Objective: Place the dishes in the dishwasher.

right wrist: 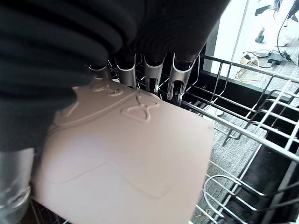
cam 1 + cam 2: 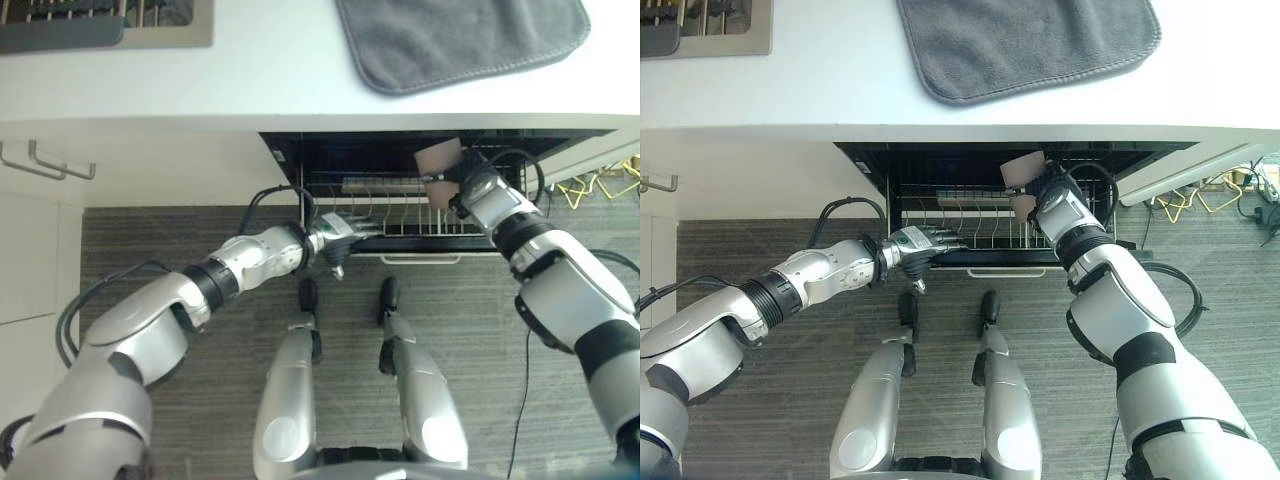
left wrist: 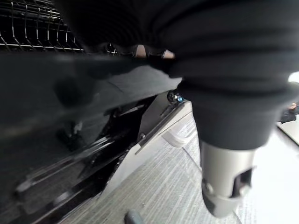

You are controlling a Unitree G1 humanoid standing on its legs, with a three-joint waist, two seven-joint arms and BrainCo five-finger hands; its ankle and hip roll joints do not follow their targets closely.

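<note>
The pale pink dish (image 1: 126,158), a flat squarish plate with raised outlines on its face, sits in my right hand (image 2: 1048,200); I see that hand's fingers (image 1: 152,70) curled over one edge of it in the right wrist view, so it is grasping the dish; the dish is held tilted just above the dishwasher's wire rack (image 2: 980,232), over the rack's right end, and in the head views it shows as a pink slab (image 2: 438,158) at the front edge of the white countertop (image 2: 280,70); the rack is pulled out from under that countertop, its wire tines (image 1: 243,135) standing upright past the dish; I cannot tell whether the dish touches any tine; my left hand (image 2: 335,238) is at the rack's left front corner, resting against the rack's front rail; from the head views its fingers look outstretched at the rail, but the left wrist view hides them behind the dark cover, and they are released; a grey towel (image 2: 465,38) lies on the countertop above the rack's right half, well apart from the dish; two cabinet handles (image 2: 45,162) show under the countertop far to the rack's left.
</note>
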